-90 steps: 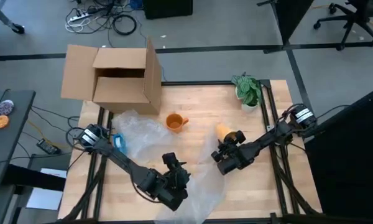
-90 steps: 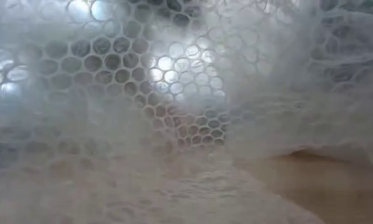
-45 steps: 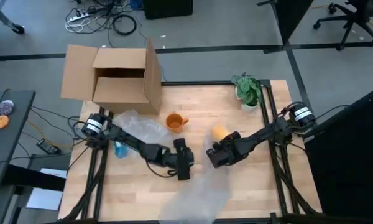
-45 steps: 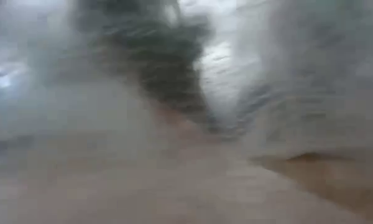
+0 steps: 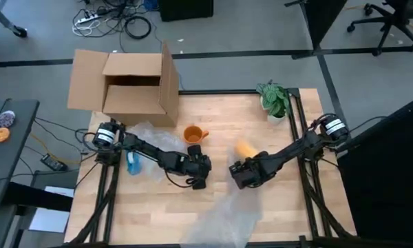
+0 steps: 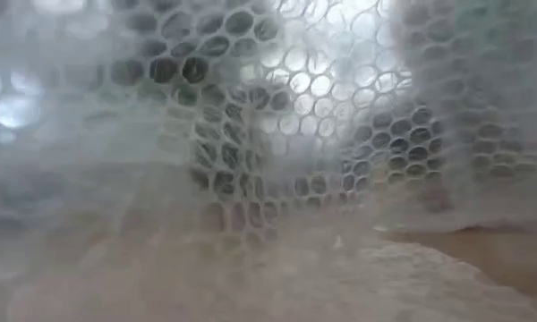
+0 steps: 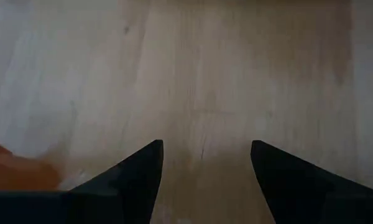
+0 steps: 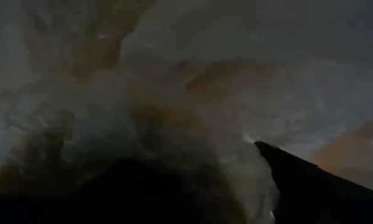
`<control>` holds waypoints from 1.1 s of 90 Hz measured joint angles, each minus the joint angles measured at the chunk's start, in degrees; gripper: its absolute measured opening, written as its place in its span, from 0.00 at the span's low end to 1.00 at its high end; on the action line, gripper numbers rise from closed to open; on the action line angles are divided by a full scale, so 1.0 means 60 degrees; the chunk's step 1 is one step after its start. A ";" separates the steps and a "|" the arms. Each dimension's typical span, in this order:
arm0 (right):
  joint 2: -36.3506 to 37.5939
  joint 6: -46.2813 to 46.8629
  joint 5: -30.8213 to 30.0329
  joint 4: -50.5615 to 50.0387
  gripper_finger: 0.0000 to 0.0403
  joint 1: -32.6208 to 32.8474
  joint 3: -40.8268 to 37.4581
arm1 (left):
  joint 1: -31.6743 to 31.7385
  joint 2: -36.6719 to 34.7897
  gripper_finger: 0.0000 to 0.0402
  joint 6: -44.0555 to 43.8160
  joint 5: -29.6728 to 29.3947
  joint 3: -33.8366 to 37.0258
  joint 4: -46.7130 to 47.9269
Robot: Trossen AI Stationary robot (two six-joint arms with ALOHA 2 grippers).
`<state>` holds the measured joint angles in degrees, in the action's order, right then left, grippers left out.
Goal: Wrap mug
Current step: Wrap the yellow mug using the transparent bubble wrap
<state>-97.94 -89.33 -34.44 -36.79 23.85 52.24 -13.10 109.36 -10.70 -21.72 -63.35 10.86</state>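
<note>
Left end effector (image 5: 199,170) spread wide nr orange mug (image 5: 193,134), right end effector (image 5: 239,175) on bubble wrap (image 5: 224,217), grip unclear, no legible text.

No text, label, brand, number or sign can be read in any view; the cardboard box (image 5: 127,86) at the upper left of the high view shows plain brown faces with no print that can be made out; the bubble wrap (image 6: 268,161) filling the low view carries no lettering; both wrist views show nothing written.
</note>
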 joint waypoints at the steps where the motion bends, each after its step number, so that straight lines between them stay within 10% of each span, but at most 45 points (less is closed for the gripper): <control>1: 0.0021 0.0002 -0.0007 -0.0005 0.60 0.0011 -0.0002 | 0.0000 0.0000 0.57 0.0000 0.0006 0.0000 -0.0001; 56: 0.1508 0.0868 0.0684 -0.0498 0.62 0.0124 0.0001 | 0.0106 0.0000 0.57 -0.0262 0.0168 -0.0007 0.0152; 99: 0.3181 0.5520 0.0410 -0.1092 0.59 0.1419 0.0005 | 0.0113 0.0000 0.57 -0.0328 0.0150 -0.0007 0.0181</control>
<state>-78.86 -56.21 -31.98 -43.34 32.37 52.27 -12.43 109.36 -12.67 -20.82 -63.40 11.94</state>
